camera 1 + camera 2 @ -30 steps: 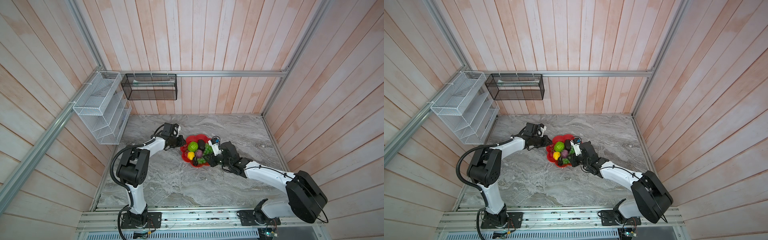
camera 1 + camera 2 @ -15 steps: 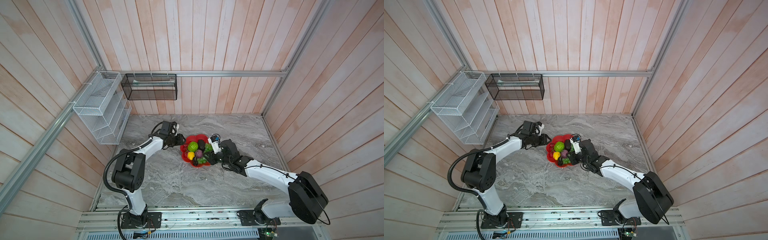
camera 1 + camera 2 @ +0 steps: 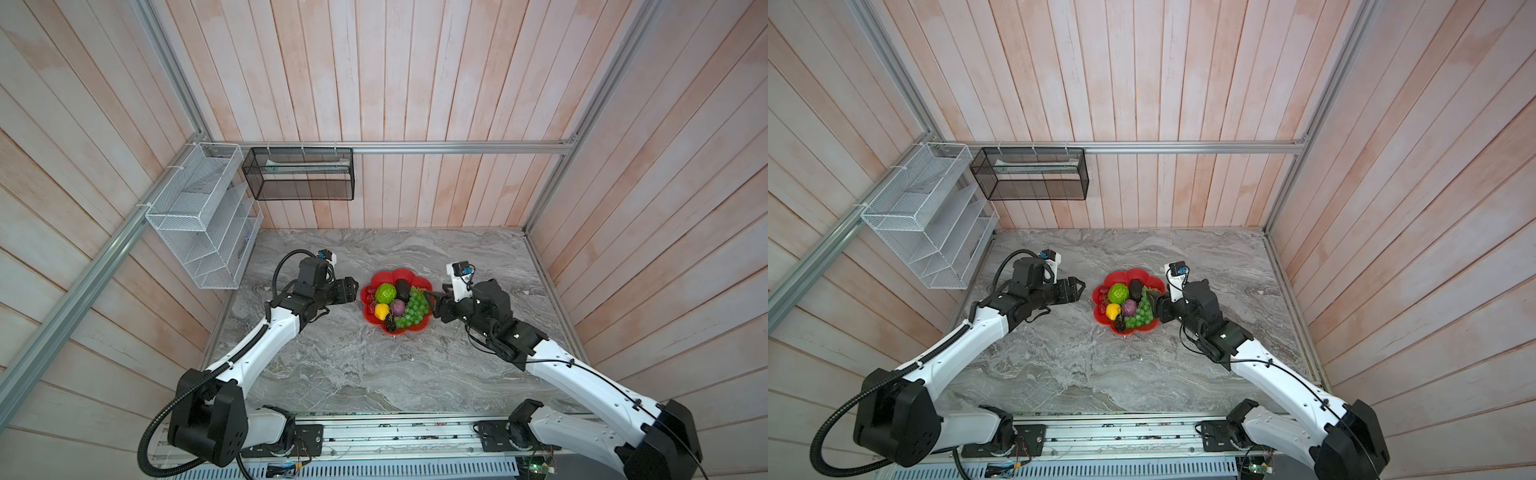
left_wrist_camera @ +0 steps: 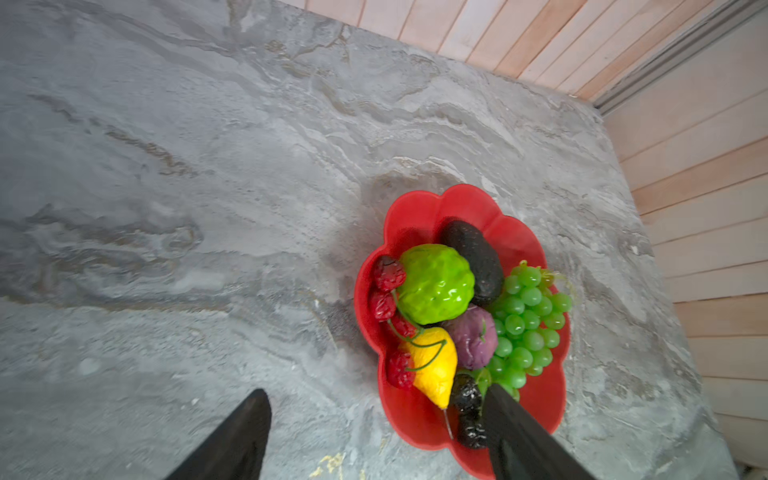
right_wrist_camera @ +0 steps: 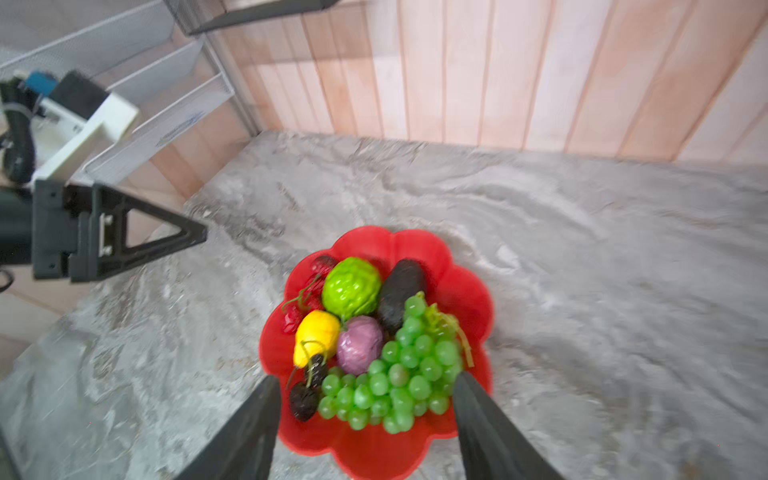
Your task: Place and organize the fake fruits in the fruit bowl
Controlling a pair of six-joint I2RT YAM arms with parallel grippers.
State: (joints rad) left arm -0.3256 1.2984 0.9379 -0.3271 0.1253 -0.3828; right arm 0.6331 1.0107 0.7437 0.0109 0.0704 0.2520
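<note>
Fruit bowl point(image 3: 398, 273): on the marble table point(image 3: 353, 365), between the two grippers, straight ahead of each set of fingertips.
Fake fruits: all inside the bowl: lime-green ball point(image 4: 436, 282), avocado point(image 4: 473, 262), grape bunch point(image 4: 528, 320), lemon point(image 4: 432, 365), purple fruit point(image 4: 473, 343), cherries point(image 4: 386, 274), black berries point(image 4: 467, 395); none seen loose on the table.
Left gripper point(image 3: 353, 289): spread wide, empty, just short of the rim on the cherry side, not touching.
Right gripper point(image 3: 431, 305): spread wide, empty, at the rim on the grape side; height above the bunch unclear.
Nearer arm: right, by a little; probably the one for any last nudge of the grapes.
Long axes: avocado lengthwise, pointing away from the right fingertips; grape bunch slanted across the right gripper's opening.
Stage: placing apparently done; only tidying or backing off to come, by the look of it.
Right wrist view only: left gripper's finger point(image 5: 189, 235) beyond the bowl, clear gap to the rim.
Left wrist view only: cherry stems draped over the lemon.
Top views only: both arms and the whole table at once.
Hidden everywhere: bowl's centre, under the fruit.
</note>
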